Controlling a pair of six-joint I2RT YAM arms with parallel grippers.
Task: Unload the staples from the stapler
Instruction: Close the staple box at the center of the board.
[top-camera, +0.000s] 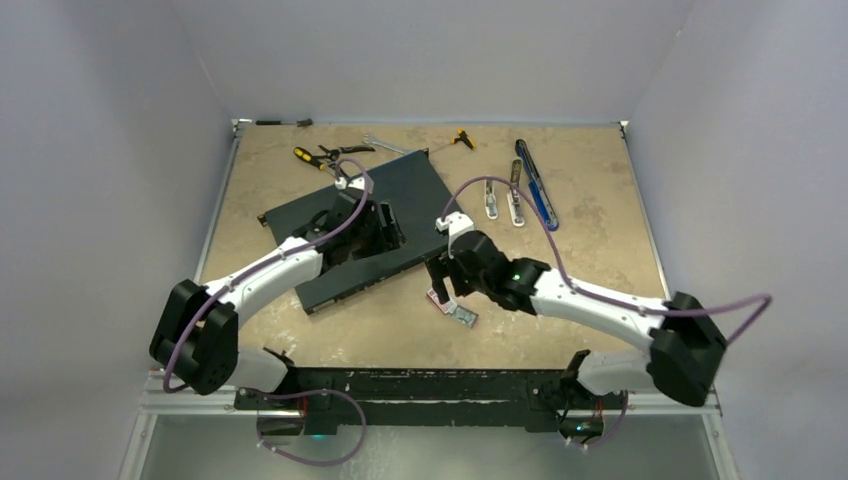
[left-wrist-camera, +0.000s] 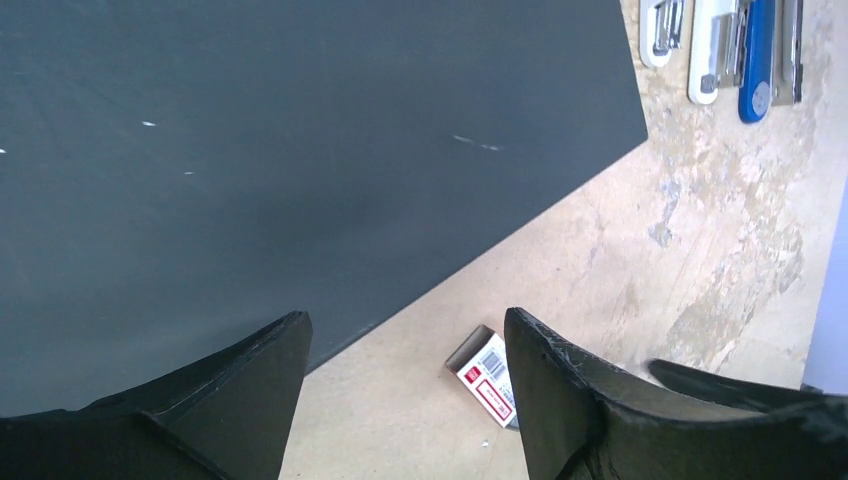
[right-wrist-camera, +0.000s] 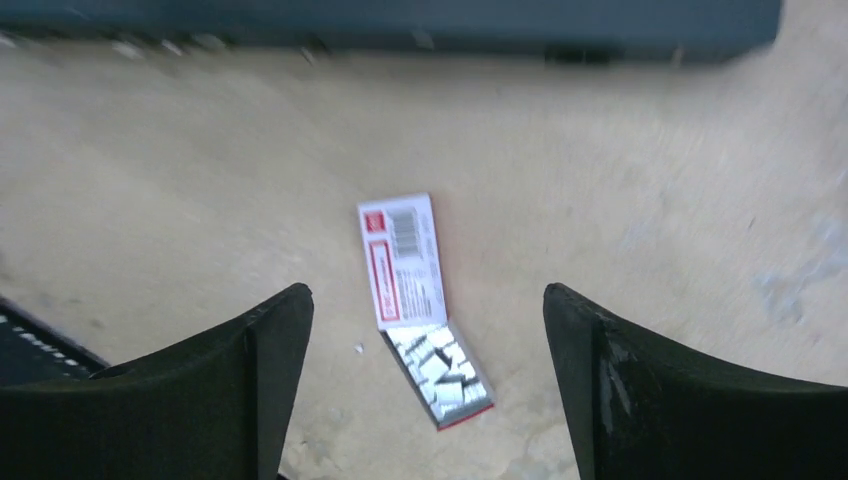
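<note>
Only blurry staples (right-wrist-camera: 440, 372) in box (right-wrist-camera: 405, 260).

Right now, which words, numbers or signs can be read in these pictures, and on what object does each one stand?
No text can be read.
On the small red-and-white box: a barcode and a red label with print, both too blurred and too small to read.
Nothing else in view shows any print.

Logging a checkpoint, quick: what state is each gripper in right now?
Left gripper: open, empty, over the black equipment case.
Right gripper: open, empty, above the staple box.
</note>
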